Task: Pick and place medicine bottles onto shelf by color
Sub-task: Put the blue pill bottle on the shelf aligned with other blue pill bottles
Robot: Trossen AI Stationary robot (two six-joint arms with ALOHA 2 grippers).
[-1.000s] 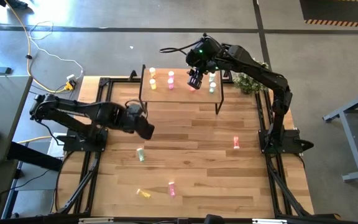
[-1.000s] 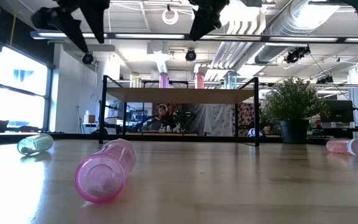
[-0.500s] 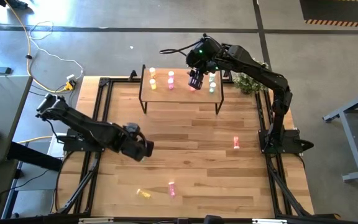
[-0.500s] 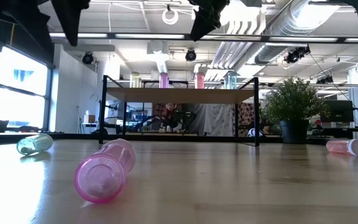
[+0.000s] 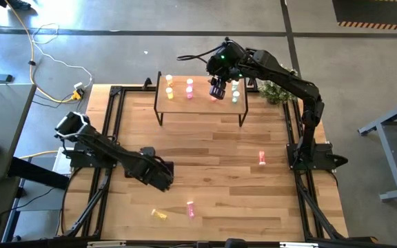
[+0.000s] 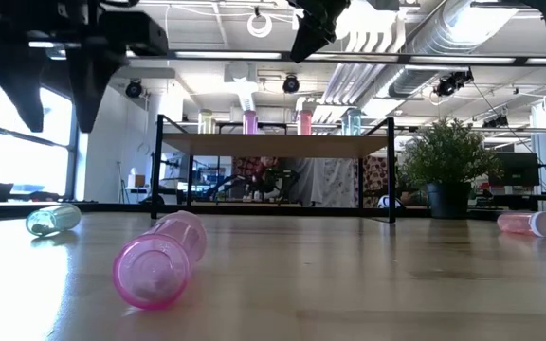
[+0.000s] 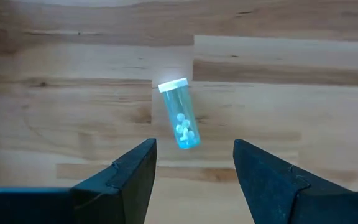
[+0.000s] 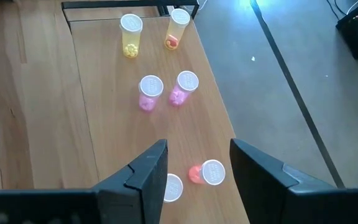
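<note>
Medicine bottles are split btwn shelf and table. On the shelf (image 5: 200, 103), a small light-wood board on thin dark legs at the far end of the table (image 5: 212, 200), several stand upright w/ white caps: two yellow bottles (image 8: 131, 36) at one end, two pink bottles (image 8: 151, 93) next to them, then a red-orange bottle (image 8: 206, 173) w/ another white cap just beside it, partly hidden by a finger.

Right pincer (image 5: 216, 89) hangs over the shelf above the red-orange spot, fingers spread, nothing btwn them.

Left pincer (image 5: 163, 178) is low over the table's left-middle, pointed down. Its fingers are spread and empty; in the left wrist view a pale green bottle (image 7: 180, 114) lies on its side on the planks right under the gap, not touched. That bottle is hidden by the arm in the high view.

Elsewhere on the table: a red-orange bottle (image 5: 261, 158) lying near the right arm's base, a pink one (image 5: 190, 209) and a yellow one (image 5: 160, 215) lying near the front edge. A potted plant (image 5: 274, 91) sits off the shelf's right end.
</note>
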